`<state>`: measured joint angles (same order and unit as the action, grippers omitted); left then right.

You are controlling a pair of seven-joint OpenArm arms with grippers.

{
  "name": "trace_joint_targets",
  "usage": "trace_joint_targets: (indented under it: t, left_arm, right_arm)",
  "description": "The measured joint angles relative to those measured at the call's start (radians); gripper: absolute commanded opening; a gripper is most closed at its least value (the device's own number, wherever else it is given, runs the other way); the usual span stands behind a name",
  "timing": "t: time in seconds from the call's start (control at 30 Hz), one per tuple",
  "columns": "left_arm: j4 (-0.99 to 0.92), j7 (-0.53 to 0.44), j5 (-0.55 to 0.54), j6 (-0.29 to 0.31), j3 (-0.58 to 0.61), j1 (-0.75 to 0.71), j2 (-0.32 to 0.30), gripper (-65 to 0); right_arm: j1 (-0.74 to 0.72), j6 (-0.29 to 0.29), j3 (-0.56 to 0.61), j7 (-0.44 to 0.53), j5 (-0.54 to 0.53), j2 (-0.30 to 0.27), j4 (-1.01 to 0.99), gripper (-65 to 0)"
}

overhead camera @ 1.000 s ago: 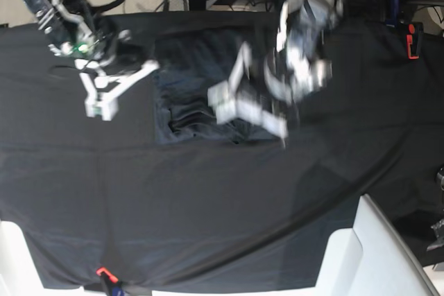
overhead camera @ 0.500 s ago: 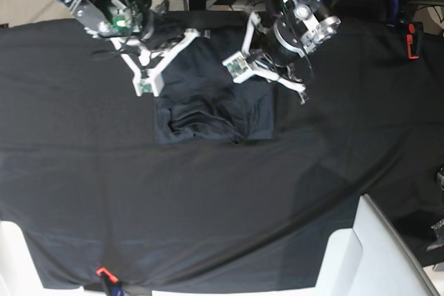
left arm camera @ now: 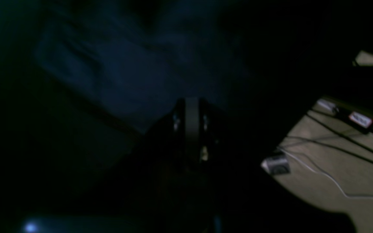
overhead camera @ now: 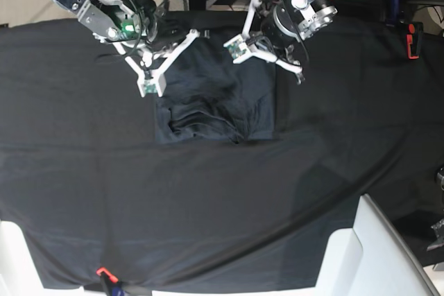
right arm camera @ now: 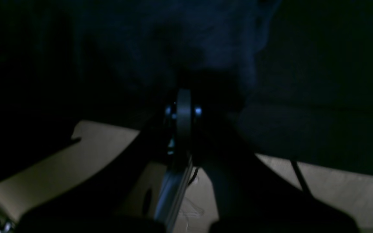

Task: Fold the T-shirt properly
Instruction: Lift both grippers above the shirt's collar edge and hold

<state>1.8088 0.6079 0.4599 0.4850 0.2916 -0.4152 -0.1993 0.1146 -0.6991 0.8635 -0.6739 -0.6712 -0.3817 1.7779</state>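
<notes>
One T-shirt (overhead camera: 211,105), apparently folded; two claws, left claw (overhead camera: 267,50) and right claw (overhead camera: 166,50), clenched, empty; black-clothed surface (overhead camera: 208,206), cables (left arm camera: 342,142) behind.

Both wrist views dark and blurred, T-shirt (overhead camera: 215,105) far edge hidden behind the arms

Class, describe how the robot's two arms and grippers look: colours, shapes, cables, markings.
The left arm and right arm have black and silver-grey segments with black cables. Each carries a white Y-shaped bracket bearing small green circuit boards. The left gripper and right gripper look dark and narrow.
</notes>
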Motion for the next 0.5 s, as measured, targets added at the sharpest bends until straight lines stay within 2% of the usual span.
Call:
trace_joint_targets:
  t: [0.3, 0.5]
  left_arm:
    - [-0.074, -0.014, -0.006, -0.003, 0.000, 0.002, -0.012, -65.0]
    - [-0.072, -0.016, -0.005, -0.005, 0.000, -0.002, -0.031, -65.0]
  right_arm:
    - [0.039, 0.003, -0.006, 0.145, 0.000, 0.001, -0.179, -64.8]
    - [0.040, 0.012, -0.008, 0.180, 0.008, 0.005, -0.205, -64.8]
